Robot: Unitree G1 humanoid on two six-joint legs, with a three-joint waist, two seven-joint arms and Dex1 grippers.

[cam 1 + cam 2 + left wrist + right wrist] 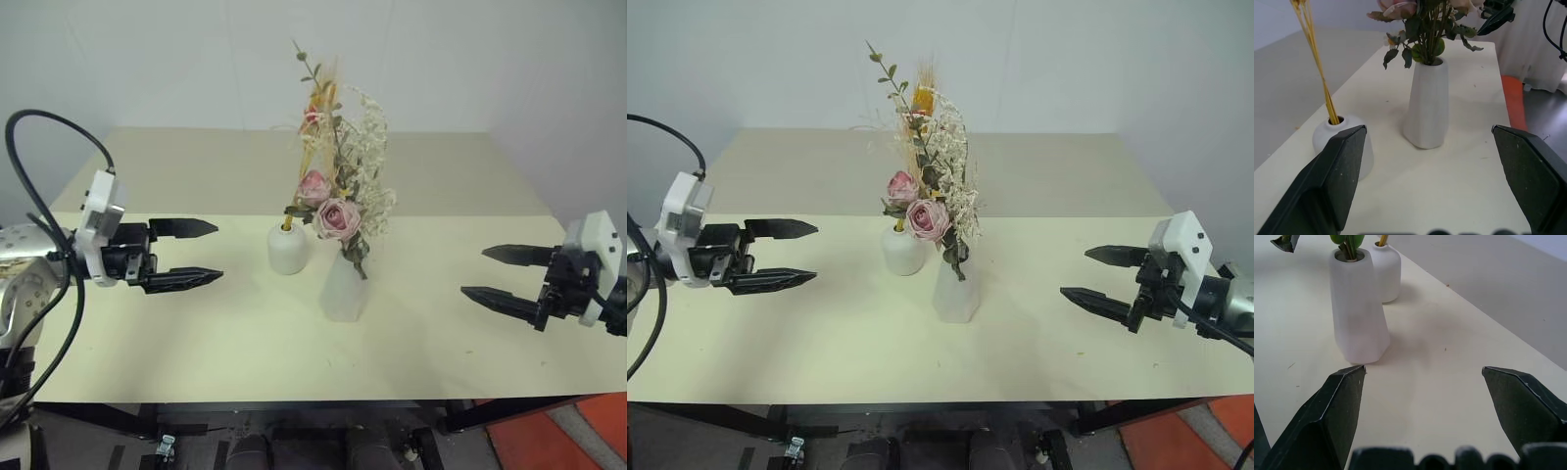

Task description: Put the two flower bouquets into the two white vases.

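Two white vases stand mid-table. The short rounded vase (288, 249) holds the slim bouquet of yellow stems (1315, 58) with small red-pink blooms (313, 116). The taller tapered vase (344, 286) holds the fuller bouquet of pink roses (335, 217), green leaves and whitish sprigs. My left gripper (196, 253) hovers open and empty over the table, left of the vases, pointing at them. My right gripper (498, 274) hovers open and empty to their right, also pointing inward. Both stand well apart from the vases.
The pale yellow table (196, 333) stretches wide around the vases, its front edge near me. A white wall rises behind it. Orange-red flooring (578, 441) shows at the lower right beyond the table corner.
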